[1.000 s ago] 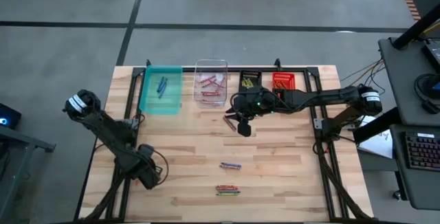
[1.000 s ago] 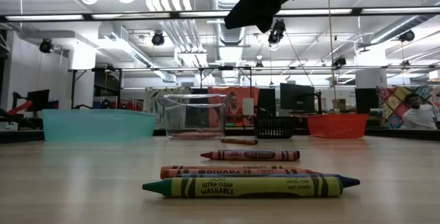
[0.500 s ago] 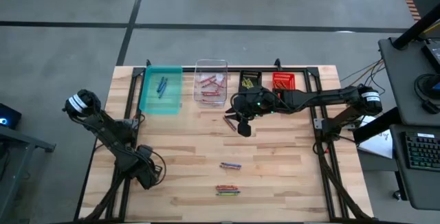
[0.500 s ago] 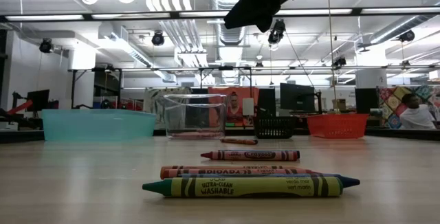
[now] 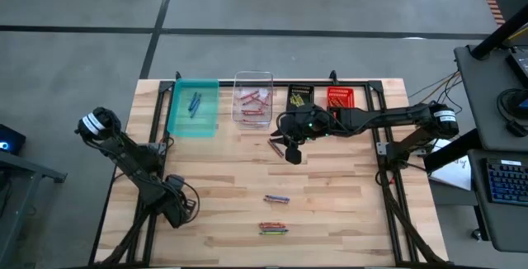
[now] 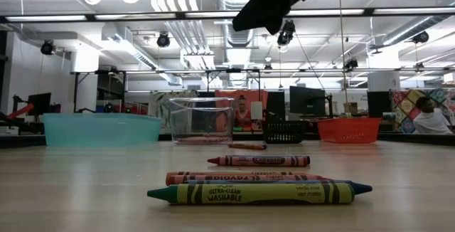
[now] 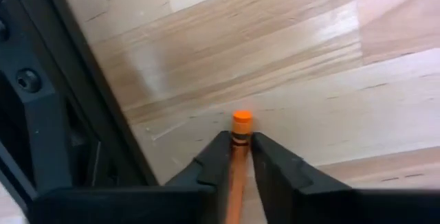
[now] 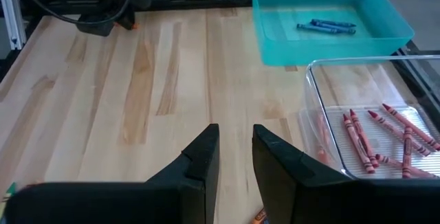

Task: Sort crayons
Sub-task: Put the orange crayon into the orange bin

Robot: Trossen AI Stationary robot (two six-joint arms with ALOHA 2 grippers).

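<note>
Left claw [image 7: 240,157]: I have it down at the near left edge of the surface [image 5: 214,178], fingers pinched on an orange crayon [image 7: 240,131]; the crayon's tip pokes out just past the fingertips.
Step in hand: I judge this to be the pickup of that orange crayon, with the lift and carry to a bin not yet begun.
Doing it well: I'd make sure the grip is square on the stick before raising it, lift straight up so the tip doesn't drag on the wood, and keep clear of the dark frame rail just beside the claw.
Crayon versus claw: it lies between the two fingers, touching both, running along the claw's own line.
Right claw [image 8: 233,157]: it hangs above the surface just in front of the clear bin [image 5: 252,98], fingers a narrow gap apart with nothing between them.
Loose crayons: one lies on the wood just beside the right claw [image 5: 275,147]; two mid-surface [image 5: 276,198]; a small cluster nearer the front edge [image 5: 273,228].
Sorted so far: blue ones in the teal bin [image 5: 194,106], red ones in the clear bin, yellowish sticks in the black bin [image 5: 299,97]; the red bin [image 5: 340,96] I can't read well.
Risk: a thin stick can pivot in the pinch, so I'd move slowly.
</note>
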